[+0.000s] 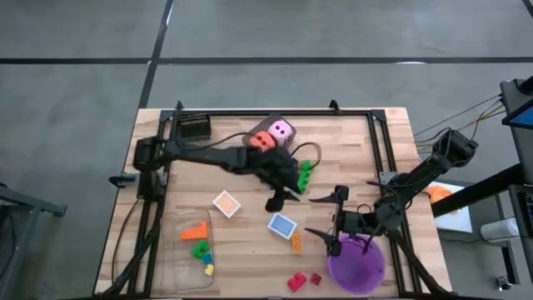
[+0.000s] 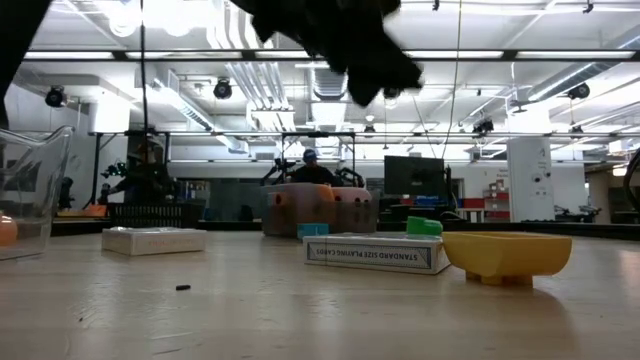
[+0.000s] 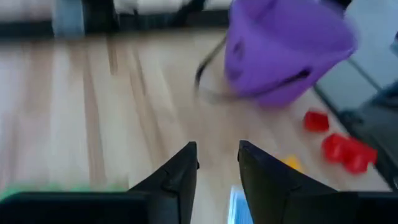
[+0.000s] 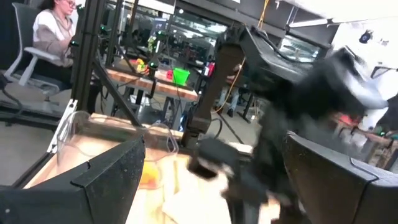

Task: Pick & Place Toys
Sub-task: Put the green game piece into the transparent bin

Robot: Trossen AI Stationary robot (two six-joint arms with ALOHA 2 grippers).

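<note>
1. Toys lie scattered across the wooden table (image 1: 250,242): a green brick (image 1: 306,173) sits just beside the left gripper (image 1: 287,195), while an orange card box and a blue card box lie flat near mid-table.
2. The left arm reaches in from the far left corner, its gripper well above the middle of the table; in its wrist view the fingers (image 3: 174,177) stand slightly apart with nothing visible between them, which suggests a release or an approach rather than a carry.
3. The right gripper (image 1: 325,219) hangs just beside the purple bucket (image 1: 356,263), its fingers spread wide and empty, apparently waiting by the drop-off point.
4. Two dice, orange (image 1: 261,141) and pink (image 1: 281,130), rest touching each other near the far edge, well apart from the bucket.
5. A clear tray (image 1: 185,218) at the near left holds an orange piece (image 1: 196,232) and green, blue and yellow bricks, seemingly a sorting spot.
6. Red bricks (image 1: 297,281) and a small orange brick (image 1: 296,243) lie near the bucket, not inside it.
7. The bucket's contents cannot be made out from above. The left arm covers part of the table around the green brick, and the low view shows only dark arm shapes overhead, so the gripper is well above the table.
</note>
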